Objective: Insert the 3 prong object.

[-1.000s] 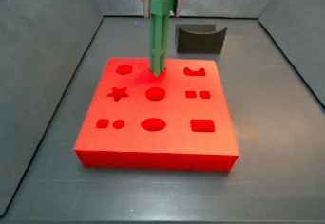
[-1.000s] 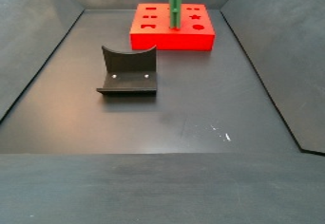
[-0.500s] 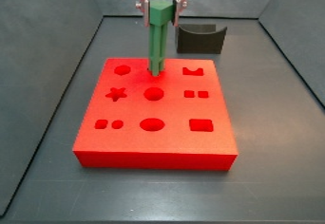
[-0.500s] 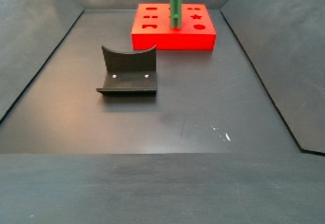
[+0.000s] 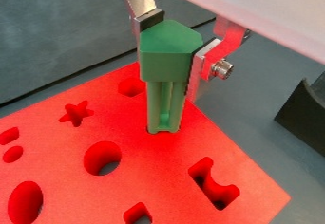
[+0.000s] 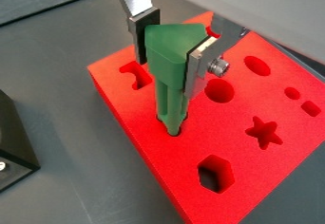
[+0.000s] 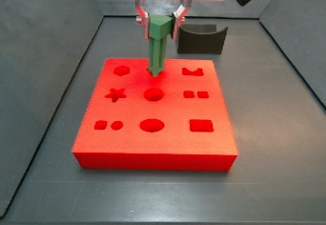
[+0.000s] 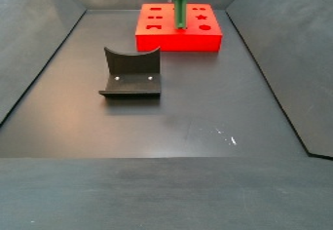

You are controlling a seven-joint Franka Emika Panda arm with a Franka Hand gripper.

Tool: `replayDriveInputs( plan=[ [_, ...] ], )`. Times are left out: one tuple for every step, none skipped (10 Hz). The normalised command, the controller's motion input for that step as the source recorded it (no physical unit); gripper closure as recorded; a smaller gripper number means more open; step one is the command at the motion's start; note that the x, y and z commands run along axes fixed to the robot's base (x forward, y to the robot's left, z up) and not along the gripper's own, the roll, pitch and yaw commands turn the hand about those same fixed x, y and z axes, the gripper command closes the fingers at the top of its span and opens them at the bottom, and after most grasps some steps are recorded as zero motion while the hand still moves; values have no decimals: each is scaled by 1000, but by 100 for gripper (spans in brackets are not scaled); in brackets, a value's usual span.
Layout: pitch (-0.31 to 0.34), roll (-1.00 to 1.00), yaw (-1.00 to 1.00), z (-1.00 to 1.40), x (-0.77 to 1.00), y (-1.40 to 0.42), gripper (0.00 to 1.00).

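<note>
The 3 prong object (image 7: 155, 50) is a slim bright green piece and stands upright. My gripper (image 7: 160, 21) is shut on its top end, above the back middle of the red block (image 7: 152, 145). Both wrist views show the silver fingers (image 5: 146, 19) clamping the green piece (image 5: 165, 85), also shown here (image 6: 172, 85). Its lower end meets the block's top between the hexagon hole (image 7: 121, 70) and the notched hole (image 7: 193, 71), and seems partly sunk in. In a side view the piece (image 8: 180, 5) stands over the far block (image 8: 182, 42).
The red block has several differently shaped holes, among them a star (image 7: 117, 94) and a rectangle (image 7: 201, 126). The dark fixture (image 7: 201, 38) stands behind the block and shows nearer in a side view (image 8: 130, 73). Grey bin walls rise on all sides.
My gripper has come straight down with the green piece. Less of the piece shows above the red block than before.
</note>
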Motion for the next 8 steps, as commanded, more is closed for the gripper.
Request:
replayDriveInputs(
  plan=[
    [-21,33,0,-243,0,-34,100],
    [-24,13,0,-200,0,-17,100],
    [-20,17,0,-189,0,-14,100],
    [-29,54,0,-143,0,-46,100],
    [-136,153,0,-260,-60,-206,100],
    [-159,183,0,-389,0,-223,100],
    [-76,80,0,-263,0,-91,100],
    [0,0,0,0,0,0,100]
  ],
)
